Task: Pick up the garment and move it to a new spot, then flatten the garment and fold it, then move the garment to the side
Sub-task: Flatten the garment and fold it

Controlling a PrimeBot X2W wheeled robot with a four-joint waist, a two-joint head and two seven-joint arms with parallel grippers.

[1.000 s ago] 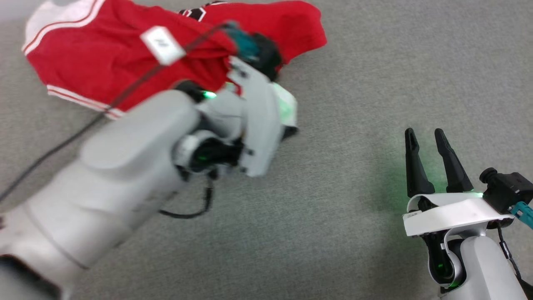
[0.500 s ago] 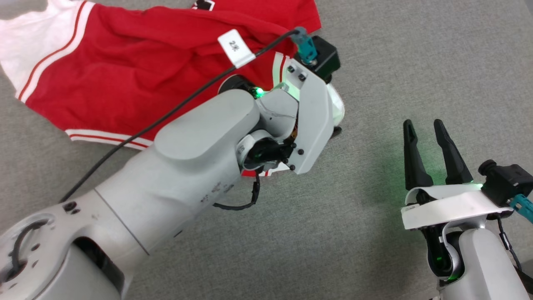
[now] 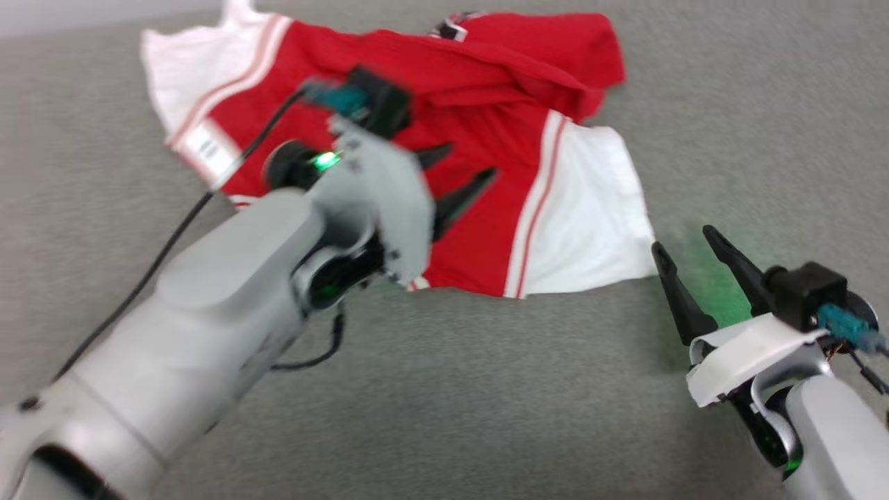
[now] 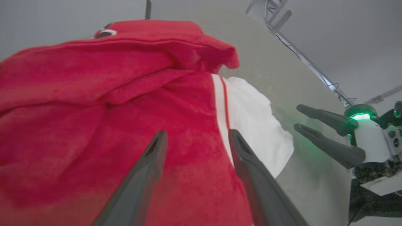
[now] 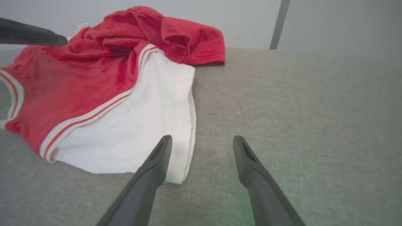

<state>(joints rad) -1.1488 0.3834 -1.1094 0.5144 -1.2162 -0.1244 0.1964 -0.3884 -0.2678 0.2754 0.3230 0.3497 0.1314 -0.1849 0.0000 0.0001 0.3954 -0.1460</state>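
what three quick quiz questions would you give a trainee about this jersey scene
1. True or false: the left hand is clamped on the jersey.
2. Which part of the jersey lies nearest the right hand? A) the white panel B) the block lettering C) the small tag
3. Short answer: what colour is the surface under the jersey?

Key: 1 false, its fingers stand apart with nothing between them. 2 A. 3 grey.
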